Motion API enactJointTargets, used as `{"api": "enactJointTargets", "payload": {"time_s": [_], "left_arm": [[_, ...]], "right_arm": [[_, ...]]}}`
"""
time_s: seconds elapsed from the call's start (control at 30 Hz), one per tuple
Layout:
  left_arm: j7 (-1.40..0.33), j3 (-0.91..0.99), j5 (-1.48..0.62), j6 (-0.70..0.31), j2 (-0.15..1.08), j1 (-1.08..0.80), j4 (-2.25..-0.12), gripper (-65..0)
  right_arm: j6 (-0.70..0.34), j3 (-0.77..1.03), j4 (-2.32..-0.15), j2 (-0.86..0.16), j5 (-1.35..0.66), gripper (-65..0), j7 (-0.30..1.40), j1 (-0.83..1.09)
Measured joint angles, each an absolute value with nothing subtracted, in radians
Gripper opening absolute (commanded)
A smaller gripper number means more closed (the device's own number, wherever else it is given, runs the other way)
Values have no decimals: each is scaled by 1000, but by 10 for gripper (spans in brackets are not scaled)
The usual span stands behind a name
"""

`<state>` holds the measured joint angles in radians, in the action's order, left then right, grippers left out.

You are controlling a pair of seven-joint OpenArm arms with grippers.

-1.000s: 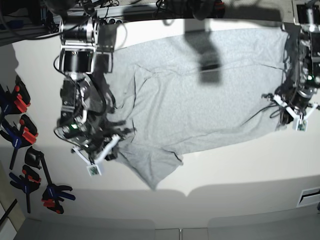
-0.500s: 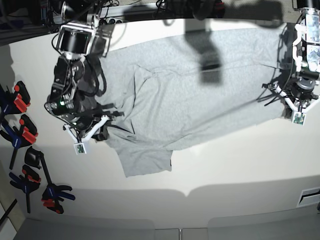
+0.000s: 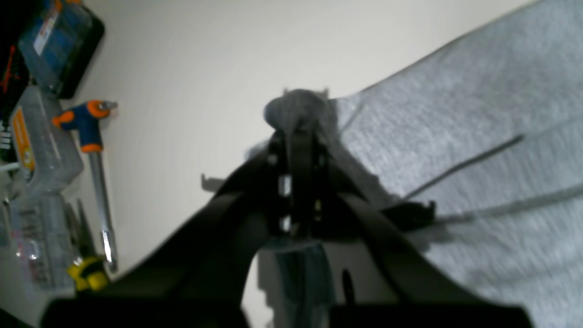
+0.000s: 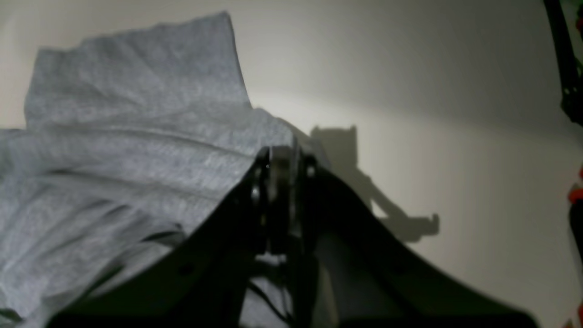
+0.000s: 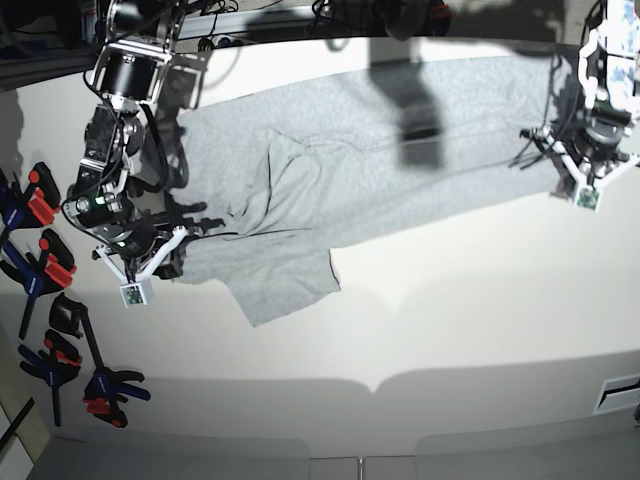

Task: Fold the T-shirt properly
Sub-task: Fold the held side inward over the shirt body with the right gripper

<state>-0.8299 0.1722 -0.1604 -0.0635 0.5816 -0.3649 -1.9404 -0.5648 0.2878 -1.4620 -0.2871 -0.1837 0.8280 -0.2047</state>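
Note:
The T-shirt point(image 5: 380, 160) lies plain side up across the back of the white table point(image 5: 450, 330), light heather-grey and stretched between both arms. No lettering shows. A sleeve flap point(image 5: 285, 280) sticks out toward the front. My left gripper point(image 5: 586, 186) is at the shirt's right end, shut on a bunch of its cloth; in the left wrist view grey fabric point(image 3: 455, 136) wraps over the gripper point(image 3: 298, 123). My right gripper point(image 5: 152, 266) is at the left end, shut on the shirt's edge; the right wrist view shows this gripper point(image 4: 282, 159) and the shirt point(image 4: 136, 150).
Several black, red and blue clamps point(image 5: 45, 265) lie along the table's left edge. In the left wrist view a blue-and-orange screwdriver point(image 3: 91, 136) and clear plastic parts boxes point(image 3: 36, 150) lie beside the shirt. A dark shadow point(image 5: 415, 125) falls on the shirt.
Both grippers have moved toward the back of the table while holding the shirt. The right one also went left. The shirt's near edge and sleeve flap were dragged back and left.

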Motion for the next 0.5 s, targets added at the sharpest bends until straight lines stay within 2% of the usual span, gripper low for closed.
{"api": "enactJointTargets", "payload": {"time_s": [0.3,0.33,0.43,0.5], "left_arm": [[-823,172,-46,-4,579,-484,-2028,-650],[-821,172,-47,-3,580,-484,-2029,-650],[-820,172,-47,-3,579,-485,-2029,-650],[-819,172,-47,-3,579,-484,-2029,-650]], "right_arm": [[-565,322,-1462,-288,-211,-650,848,-149],[-565,322,-1462,-287,-211,-607,849,-143],[-565,322,-1462,-288,-213,-415,827,-137],[-565,322,-1462,-288,-239,-375,797,-136]]}}
